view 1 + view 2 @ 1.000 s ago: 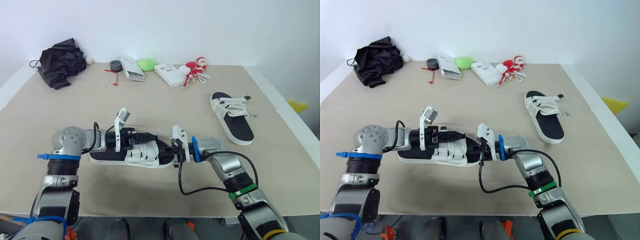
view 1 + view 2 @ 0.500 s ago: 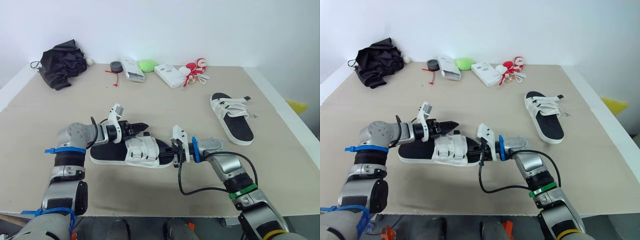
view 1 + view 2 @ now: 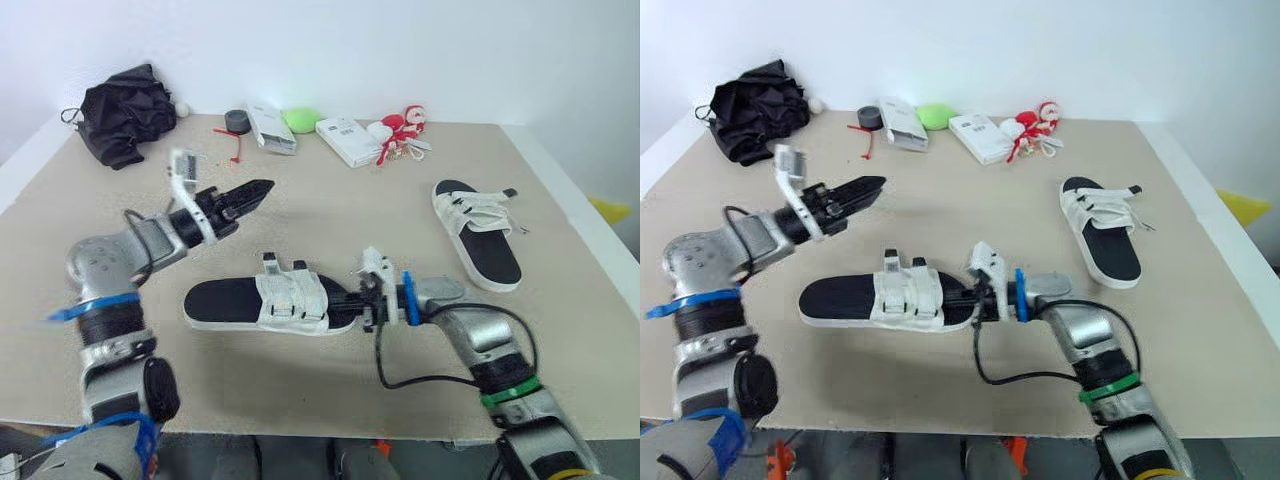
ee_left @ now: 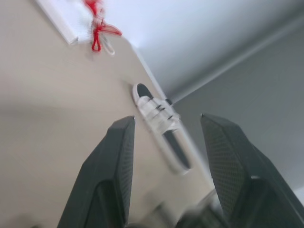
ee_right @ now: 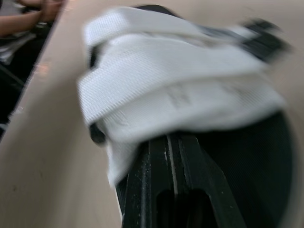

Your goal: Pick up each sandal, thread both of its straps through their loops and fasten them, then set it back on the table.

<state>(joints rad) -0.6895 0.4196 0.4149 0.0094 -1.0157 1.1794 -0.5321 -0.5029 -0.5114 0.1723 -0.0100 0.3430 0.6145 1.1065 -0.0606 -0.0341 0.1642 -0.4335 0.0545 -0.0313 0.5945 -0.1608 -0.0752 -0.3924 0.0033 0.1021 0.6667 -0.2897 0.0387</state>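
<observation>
While pressing clenched right hand (image 3: pixel 368 303) on the right end of near sandal (image 3: pixel 290 300), laid lengthwise left-to-right on bench (image 3: pixel 330 215), held left hand (image 3: pixel 255 192) spread open, raised well apart; judged right nearer.

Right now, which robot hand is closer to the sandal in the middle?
Right. The right gripper is against one end of the middle sandal; the left gripper hovers open, apart from it, farther back.
</observation>
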